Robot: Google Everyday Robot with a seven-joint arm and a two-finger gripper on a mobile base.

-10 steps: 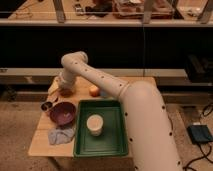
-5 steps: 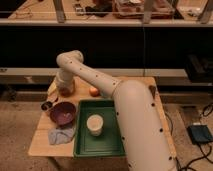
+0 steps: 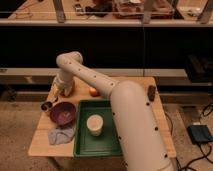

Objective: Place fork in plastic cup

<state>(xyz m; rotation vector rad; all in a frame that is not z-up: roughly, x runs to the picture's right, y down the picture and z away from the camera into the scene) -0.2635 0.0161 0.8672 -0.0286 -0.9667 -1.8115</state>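
My gripper (image 3: 63, 90) is low over the far left part of the wooden table (image 3: 135, 85), just behind the reddish bowl (image 3: 62, 113). A thin dark stick that looks like the fork (image 3: 53, 99) slants from under the gripper toward the tiny metal cup (image 3: 46, 105). The gripper does not hold it. The blue-grey plastic cup does not show; the gripper and wrist cover the spot behind the bowl.
An orange-yellow fruit (image 3: 93, 91) lies right of the gripper. A green tray (image 3: 107, 145) holds a larger white cup (image 3: 94, 125). A blue-grey cloth (image 3: 60, 135) lies at the front left. A dark object (image 3: 151, 91) stands at the right edge. My arm crosses the table's right half.
The arm's elbow has swung a little to the left, and the gripper has shifted slightly left and lower over the far left of the table. The objects have not moved.
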